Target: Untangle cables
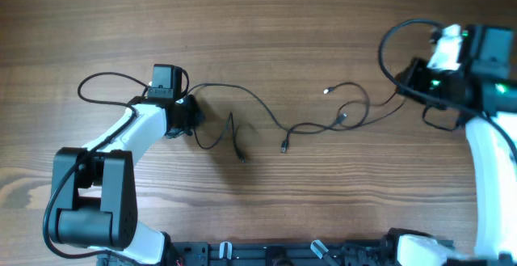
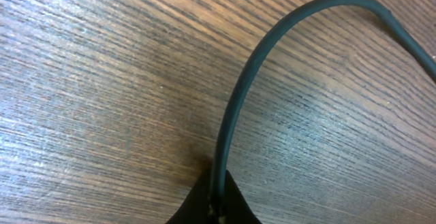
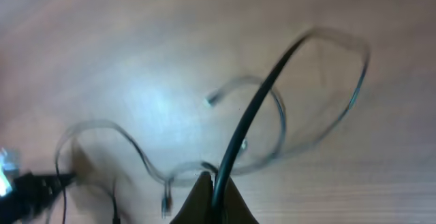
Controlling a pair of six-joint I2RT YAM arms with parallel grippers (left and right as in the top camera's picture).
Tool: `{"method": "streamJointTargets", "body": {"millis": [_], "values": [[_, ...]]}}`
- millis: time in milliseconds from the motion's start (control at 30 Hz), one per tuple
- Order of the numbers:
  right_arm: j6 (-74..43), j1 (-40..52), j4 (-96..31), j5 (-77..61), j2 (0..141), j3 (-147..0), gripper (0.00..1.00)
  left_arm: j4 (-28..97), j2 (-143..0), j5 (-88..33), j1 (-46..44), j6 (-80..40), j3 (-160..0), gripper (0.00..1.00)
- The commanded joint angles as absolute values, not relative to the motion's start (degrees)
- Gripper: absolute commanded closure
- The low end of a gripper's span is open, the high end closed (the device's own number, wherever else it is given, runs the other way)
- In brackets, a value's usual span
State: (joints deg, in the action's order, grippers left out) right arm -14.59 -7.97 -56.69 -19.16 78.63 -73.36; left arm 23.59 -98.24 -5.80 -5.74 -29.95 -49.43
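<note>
Overhead: cables (image 1: 266, 112) lie slack across mid-desk (image 1: 266, 23), strung between left tool (image 1: 184, 111) and right tool (image 1: 408, 80), loops crossing nearer right. Left wrist: tool clamped on cables. Right wrist, blurred: tool pinching cables too. I judge this the spreading step; next move calls for letting go of the cables.

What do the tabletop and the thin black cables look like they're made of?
The table: wood or a wood-look laminate, I cannot tell which; brown, long streaky grain, slight sheen. The cables: probably a rubbery plastic jacket, dark, smooth and dull, bending in soft curves.
</note>
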Motion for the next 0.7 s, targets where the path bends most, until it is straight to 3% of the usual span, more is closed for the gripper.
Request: {"method": "streamJointTargets", "body": {"millis": [0,233,367,667], "values": [[-13.5,-5.6,-57.6,-20.3,84.8,-71.9,0.96,24.1,-99.4,-5.1,-6.3,-30.7,-48.5,0.95],[-19.8,-4.1,-56.9,-14.9,96.8,-70.8,0.94,24.1,-99.4,-5.1,-6.3,-30.7,-48.4,0.94],[-21.3,-3.9,-56.9,-13.9,101.9,-70.8,0.76,24.1,-99.4,-5.1,-6.3,-30.7,-48.4,0.94],[-30.9,-1.7,-59.6,-5.4,104.5,-70.8,0.54,24.0,-99.4,-5.1,-6.3,-30.7,-48.4,0.94]]}}
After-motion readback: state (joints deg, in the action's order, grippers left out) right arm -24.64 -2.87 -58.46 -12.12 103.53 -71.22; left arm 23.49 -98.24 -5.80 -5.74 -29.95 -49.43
